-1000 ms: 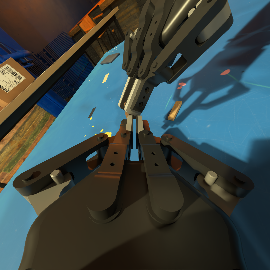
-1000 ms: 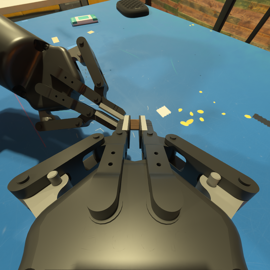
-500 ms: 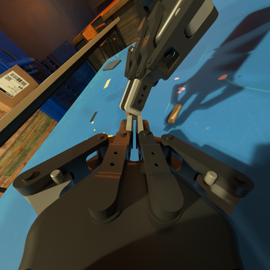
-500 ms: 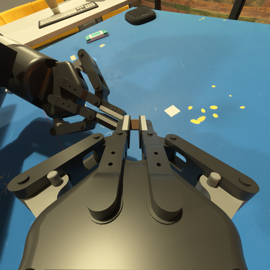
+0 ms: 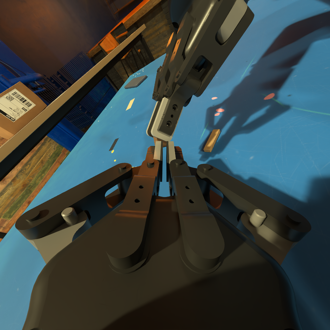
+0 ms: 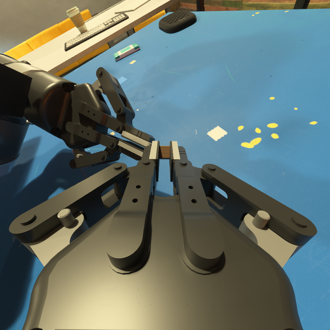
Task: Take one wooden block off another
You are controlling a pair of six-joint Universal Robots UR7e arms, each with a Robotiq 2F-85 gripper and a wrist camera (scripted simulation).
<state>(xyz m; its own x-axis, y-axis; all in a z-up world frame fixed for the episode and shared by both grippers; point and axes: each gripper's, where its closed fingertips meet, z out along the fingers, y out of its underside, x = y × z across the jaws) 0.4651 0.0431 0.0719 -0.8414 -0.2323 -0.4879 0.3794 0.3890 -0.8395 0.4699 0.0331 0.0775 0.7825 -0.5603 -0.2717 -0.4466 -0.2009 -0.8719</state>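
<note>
My right gripper (image 6: 164, 151) is shut on a dark brown wooden block (image 6: 164, 151) and holds it above the blue table (image 6: 232, 80). In the left wrist view the right gripper (image 5: 159, 135) comes down from above, with a sliver of that block (image 5: 158, 139) showing under its fingers. My left gripper (image 5: 164, 150) is shut to a narrow slit with nothing visible in it, its tips just short of the block. It shows in the right wrist view (image 6: 142, 144) touching the right gripper's left finger. A light wooden block (image 5: 212, 140) lies flat on the table to the right.
A dark grey pad (image 6: 177, 21) and a green-white eraser-like bar (image 6: 126, 51) lie at the table's far side. A white paper scrap (image 6: 217, 133) and yellow flecks (image 6: 250, 142) lie to the right. A desk with a keyboard (image 6: 96, 31) and a cup (image 6: 76, 19) stands beyond.
My right gripper has tilted more upright with the brown block still in it, so its view now reaches the far desk. The left gripper has stayed shut at the block's side.
</note>
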